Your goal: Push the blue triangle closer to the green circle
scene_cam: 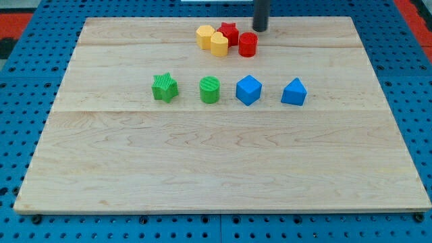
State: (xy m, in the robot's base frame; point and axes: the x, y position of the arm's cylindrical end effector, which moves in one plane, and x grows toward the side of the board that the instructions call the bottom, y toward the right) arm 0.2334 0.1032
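Observation:
The blue triangle [293,92] lies right of centre on the wooden board [223,175]. The green circle [210,90] lies to its left, with a blue cube [248,90] between the two. My tip [260,29] is near the view's top, just above and right of a red cylinder [248,44], well above the blue blocks and touching none of them.
A green star [165,88] lies left of the green circle. Two yellow blocks [211,39] and a red star [229,32] cluster with the red cylinder near the top. A blue pegboard [27,101] surrounds the board.

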